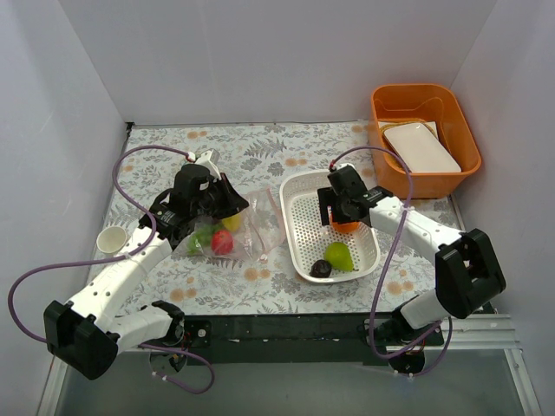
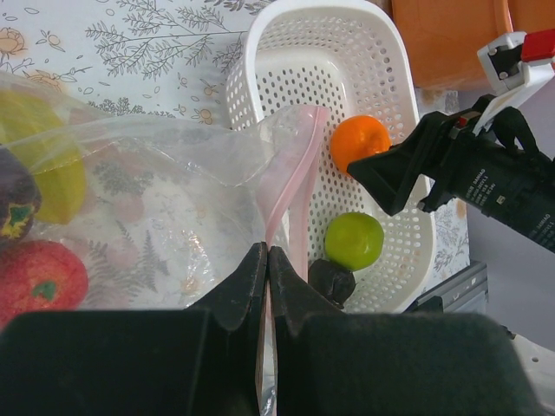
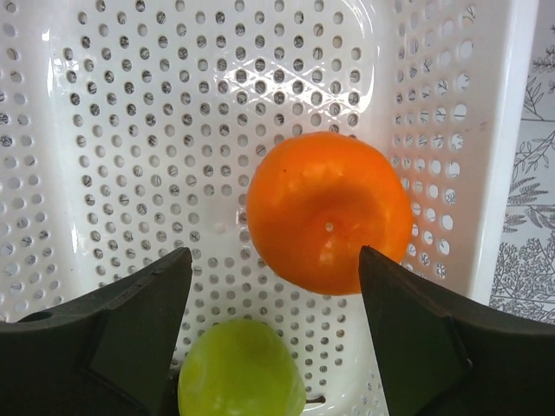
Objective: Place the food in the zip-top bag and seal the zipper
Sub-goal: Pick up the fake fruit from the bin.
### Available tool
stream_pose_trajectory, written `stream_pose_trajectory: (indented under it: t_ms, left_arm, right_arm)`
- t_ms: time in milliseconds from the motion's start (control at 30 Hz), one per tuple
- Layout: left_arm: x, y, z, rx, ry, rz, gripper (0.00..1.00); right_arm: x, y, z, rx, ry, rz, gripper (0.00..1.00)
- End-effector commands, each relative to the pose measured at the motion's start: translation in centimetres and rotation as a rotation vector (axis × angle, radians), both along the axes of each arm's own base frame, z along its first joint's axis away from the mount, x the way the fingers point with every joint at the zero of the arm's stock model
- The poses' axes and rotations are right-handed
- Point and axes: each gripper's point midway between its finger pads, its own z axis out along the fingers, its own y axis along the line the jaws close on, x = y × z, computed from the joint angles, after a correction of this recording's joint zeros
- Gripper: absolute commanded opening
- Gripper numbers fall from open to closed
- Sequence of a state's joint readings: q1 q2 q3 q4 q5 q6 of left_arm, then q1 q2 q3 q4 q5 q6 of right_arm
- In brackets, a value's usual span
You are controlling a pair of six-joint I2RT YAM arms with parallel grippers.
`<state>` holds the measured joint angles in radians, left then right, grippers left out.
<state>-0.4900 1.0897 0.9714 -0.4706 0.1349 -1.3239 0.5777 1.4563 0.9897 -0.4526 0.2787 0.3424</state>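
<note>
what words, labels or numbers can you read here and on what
Nothing reads clearly.
Small white print on the right arm's black housing: too blurred to read.
White basket, zip-top bag, orange bin: no markings visible.

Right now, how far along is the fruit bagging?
Partway. Done: a red strawberry, a yellow piece and a dark purple plum sit inside the zip-top bag. In hand: the left hand pinches the pink zipper strip, and the open right hand brackets the orange in the white basket. Left: the orange, green pear and a dark fruit wait in the basket; the zipper is unsealed.
</note>
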Motion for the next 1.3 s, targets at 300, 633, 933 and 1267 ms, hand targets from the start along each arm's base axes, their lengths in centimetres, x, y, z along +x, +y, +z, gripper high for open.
stream_pose_trajectory:
  t_ms: [300, 633, 933, 1267]
  left_arm:
    - [-0.3, 0.4, 0.8, 0.004, -0.029, -0.003, 0.0]
    - [-0.4, 0.3, 0.4, -0.003, -0.022, -0.004, 0.0]
    - [-0.4, 0.3, 0.5, -0.009, -0.022, -0.001, 0.0]
    - [-0.4, 0.4, 0.5, -0.004, -0.023, 0.001, 0.0]
  right_arm:
    - [2.2, 0.1, -2.1, -0.136, 0.034, 0.09, 0.84]
    - [2.2, -0.7, -4.2, -0.222, 0.083, 0.082, 0.84]
    - [2.7, -1.2, -5.5, -0.327, 0.095, 0.05, 0.76]
    - [3.9, 0.0, -3.2, -0.273, 0.016, 0.047, 0.66]
